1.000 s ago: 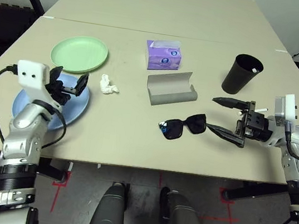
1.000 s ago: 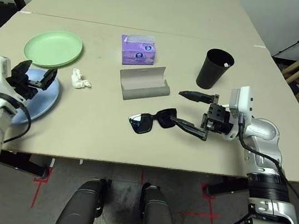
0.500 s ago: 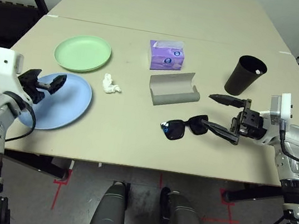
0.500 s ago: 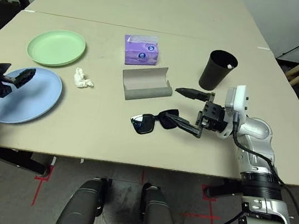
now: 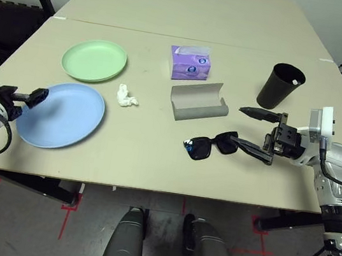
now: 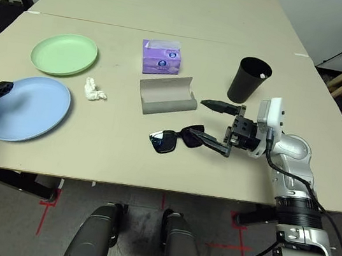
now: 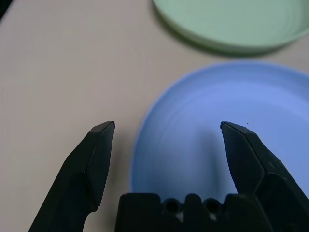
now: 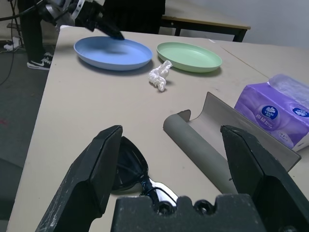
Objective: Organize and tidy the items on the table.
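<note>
Matte beige table (image 5: 153,157), flat, roomy. Light blue plate (image 5: 63,115) near left front edge, smooth, shallow; pale green plate (image 5: 95,60) just behind it. Left gripper (image 5: 20,96) at blue plate's outer rim, jaws wide, holding nothing. Best to pinch the rim low, lift level, stack on green. Grey glasses case (image 5: 199,101) lying open, stiff. Black sunglasses (image 5: 210,145) in front, glossy, just beside right gripper (image 5: 255,131), also wide, empty. Black tapered cup (image 5: 279,86) upright. Crumpled tissue wad (image 5: 125,96) soft, beside plates.

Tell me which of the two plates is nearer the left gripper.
The light blue plate: the open left gripper hangs at its outer edge. The pale green plate lies farther back on the table, beyond the blue one.
</note>
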